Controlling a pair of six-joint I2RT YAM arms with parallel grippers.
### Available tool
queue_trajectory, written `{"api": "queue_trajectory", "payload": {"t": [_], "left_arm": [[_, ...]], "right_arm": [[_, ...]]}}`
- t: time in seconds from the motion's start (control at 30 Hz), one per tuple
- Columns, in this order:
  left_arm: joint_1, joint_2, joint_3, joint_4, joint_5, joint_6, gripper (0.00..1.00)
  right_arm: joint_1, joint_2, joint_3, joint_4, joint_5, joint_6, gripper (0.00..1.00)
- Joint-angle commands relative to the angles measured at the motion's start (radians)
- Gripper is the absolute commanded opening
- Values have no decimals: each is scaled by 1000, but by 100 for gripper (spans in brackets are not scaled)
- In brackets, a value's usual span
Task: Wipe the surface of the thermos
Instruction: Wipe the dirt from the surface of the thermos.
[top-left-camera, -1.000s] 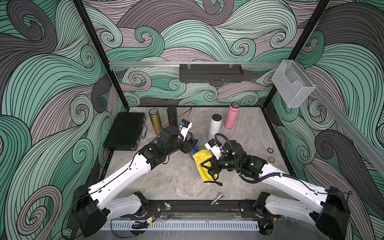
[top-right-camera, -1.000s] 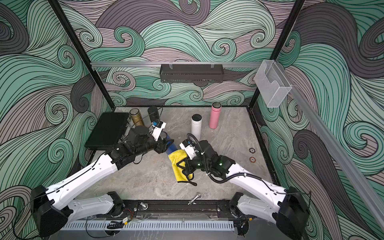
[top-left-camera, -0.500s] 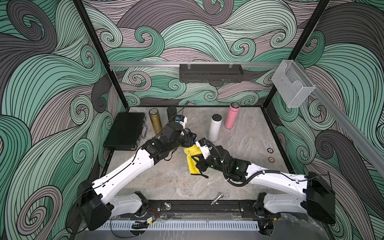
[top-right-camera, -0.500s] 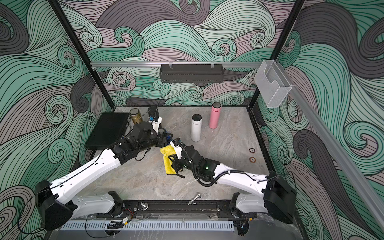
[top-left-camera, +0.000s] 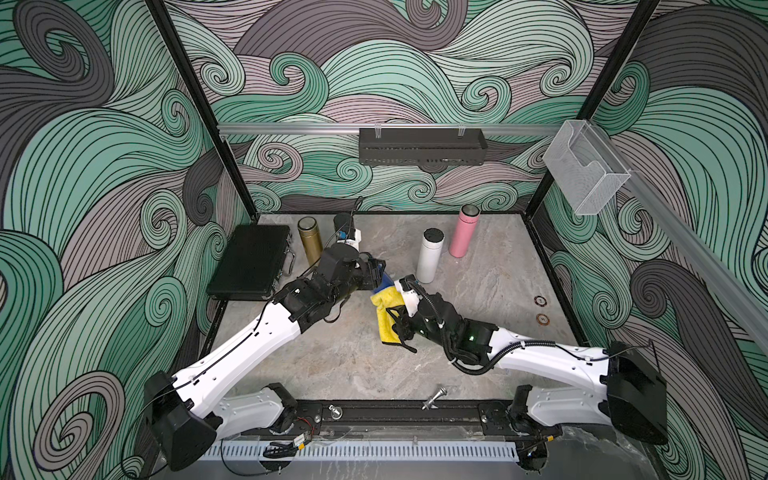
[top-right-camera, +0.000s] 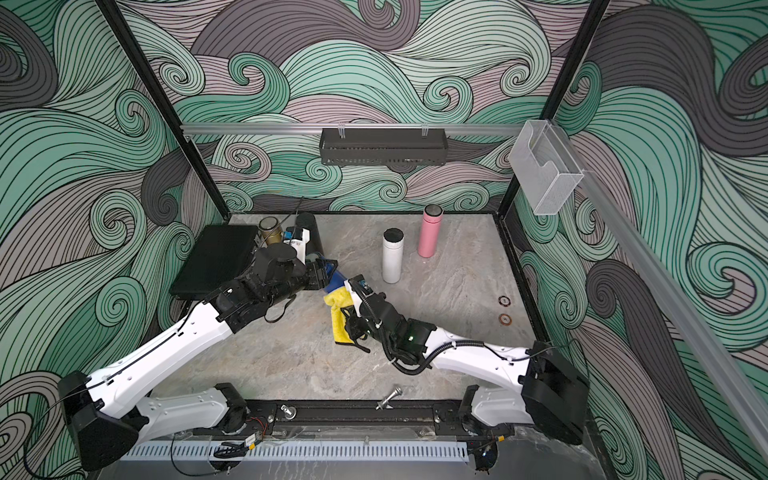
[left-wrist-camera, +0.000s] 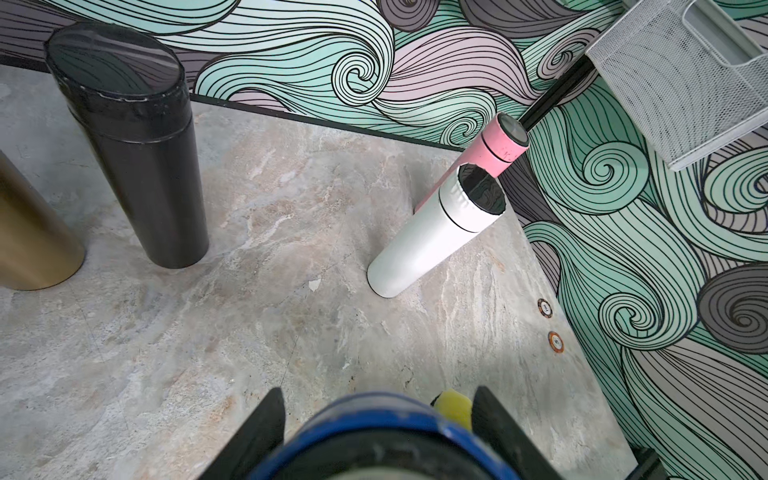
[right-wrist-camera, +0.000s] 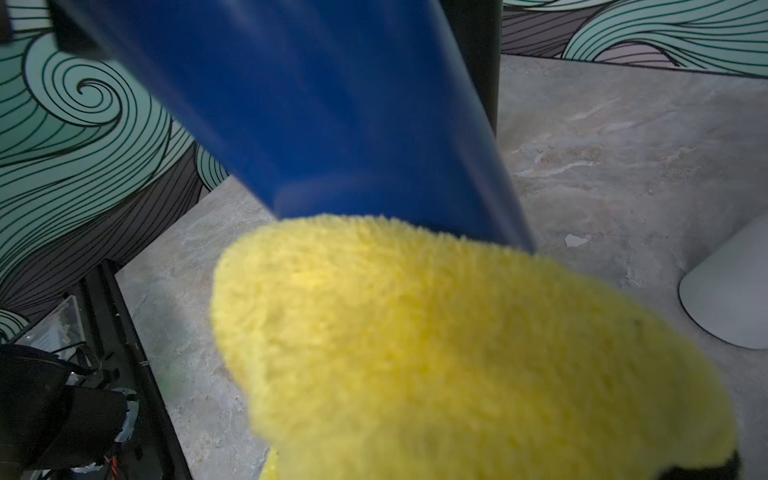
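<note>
1. In both top views the left pincer (top-left-camera: 376, 274) is clamped on a blue cylindrical thermos (top-left-camera: 386, 282), which is held tilted above the middle of the grey marbled bench (top-left-camera: 332, 357). Its free end slants down toward the right arm.
2. In both top views the right pincer (top-left-camera: 398, 318) pinches a fluffy yellow cloth (top-left-camera: 384, 305), and its fingers are buried in the folds. The top of the cloth presses against the thermos's lower end, and the rest hangs down.
3. In a top view, four other bottles stand upright.
   - A white cylindrical thermos (top-left-camera: 430, 257) stands just behind the cloth.
   - A pink cylindrical thermos (top-left-camera: 464, 232) stands near the back edge.
   - A gold cylindrical thermos (top-left-camera: 311, 245) and a black cylindrical thermos (top-left-camera: 341, 219) stand toward the back-left corner.
   - A flat black hard case (top-left-camera: 251, 262) lies along the left edge, beside the gold one.
4. Left wrist view: two black fingers (left-wrist-camera: 266, 428) flank the blue thermos (left-wrist-camera: 374, 415) and touch it on both sides. A scrap of the yellow cloth (left-wrist-camera: 453, 405) shows just past it. Beyond stand the black (left-wrist-camera: 133, 145), gold (left-wrist-camera: 29, 232), white (left-wrist-camera: 432, 237) and pink (left-wrist-camera: 494, 145) bottles, with the white one partly covering the pink.
5. Right wrist view: the blue thermos (right-wrist-camera: 332, 104) slants across, slightly blurred, and its end meets the yellow cloth (right-wrist-camera: 457, 353). The cloth fills much of the picture and hides the pincer's fingers. The white thermos's base (right-wrist-camera: 727, 303) rests on the bench nearby.
</note>
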Motion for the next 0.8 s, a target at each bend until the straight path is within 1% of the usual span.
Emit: {"api": "queue_trajectory", "payload": {"t": [0.0,0.13,0.23,0.33,0.43,0.53,0.6,0.67,0.77], "left_arm": [[-4,4,46,17,31,-26,0],[-4,-1,41,30,32,-34,0],[-5,-8,44,24,14,-30,0],[-3,-11,50,2,-17,-19,0],[-3,-9,60,-20,-47,1,0],[-3,-4,63,-29,-83,26,0],[-3,5,59,-31,-114,58,0],[-3,22,51,-27,-131,110,0],[-4,59,22,1,-148,203,0]], "right_arm": [[1,37,79,113,-10,-20,0],[8,114,96,148,-6,13,0],[9,148,61,173,23,68,0],[10,145,2,180,51,123,0],[10,130,-38,117,74,172,0],[9,97,-74,30,90,226,0],[9,51,-87,-63,104,271,0],[11,-32,-129,-90,105,297,0],[9,-184,-168,-166,154,303,0]]}}
